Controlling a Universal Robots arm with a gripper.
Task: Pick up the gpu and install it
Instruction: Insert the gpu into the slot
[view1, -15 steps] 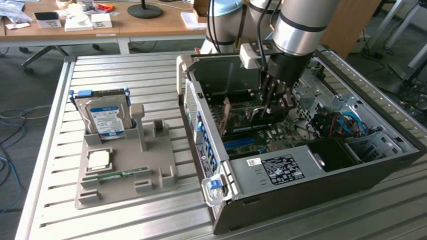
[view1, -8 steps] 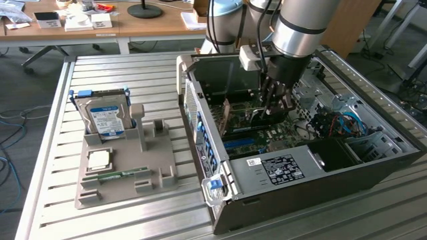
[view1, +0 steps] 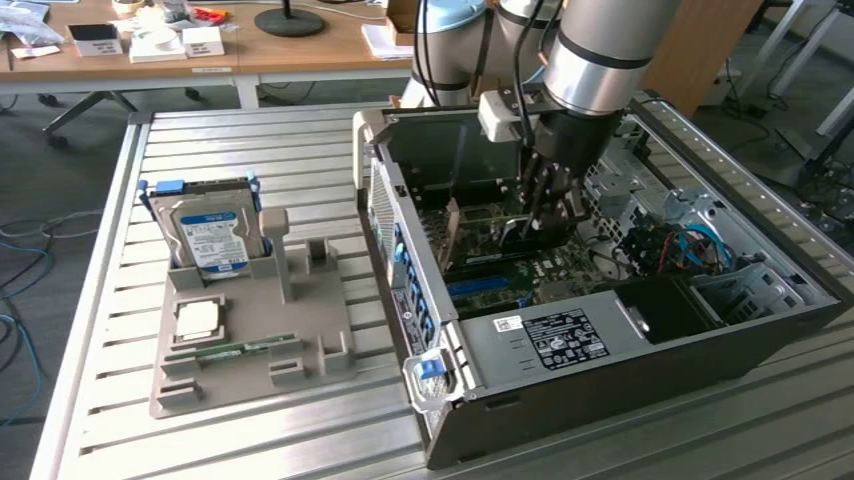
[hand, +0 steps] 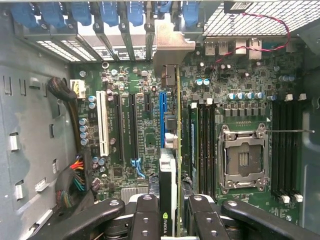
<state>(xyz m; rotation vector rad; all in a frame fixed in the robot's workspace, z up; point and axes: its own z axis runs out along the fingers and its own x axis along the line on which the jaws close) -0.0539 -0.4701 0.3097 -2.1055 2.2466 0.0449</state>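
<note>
The gpu (hand: 168, 187) stands on edge inside the computer case (view1: 694, 340), over the motherboard (hand: 145, 150). You see it end-on in the wrist view: a thin black body with a tan board edge down one side. Its grey metal bracket (hand: 172, 47) sits up against the rear slot openings. The gripper (hand: 172, 216) clamps it, with a dark jointed finger pressed to each flat face, so the fingers are narrow and holding the card. In the exterior view the gripper (view1: 550, 205) reaches well down into the open case. By my reading you're at the install step: pick-up is done and the card is at the slot row. I can't tell whether its contacts have entered a slot. The card lies just beside the blue slot (hand: 161, 120), and its own body hides what's beneath it. Seating calls for the board edge held parallel to the slot, the bracket kept square to the rear opening, and a straight push with no twist. The surroundings are hard and unforgiving: a green board studded with silver capacitors, a white slot (hand: 104, 122), a metal-framed CPU socket (hand: 243, 157), and blue plastic clips (hand: 110, 12) along the rear. Outside the case, a silver hard drive (view1: 207, 235) stands in a grey holder (view1: 254, 380) on the slatted metal table (view1: 267, 140).
</note>
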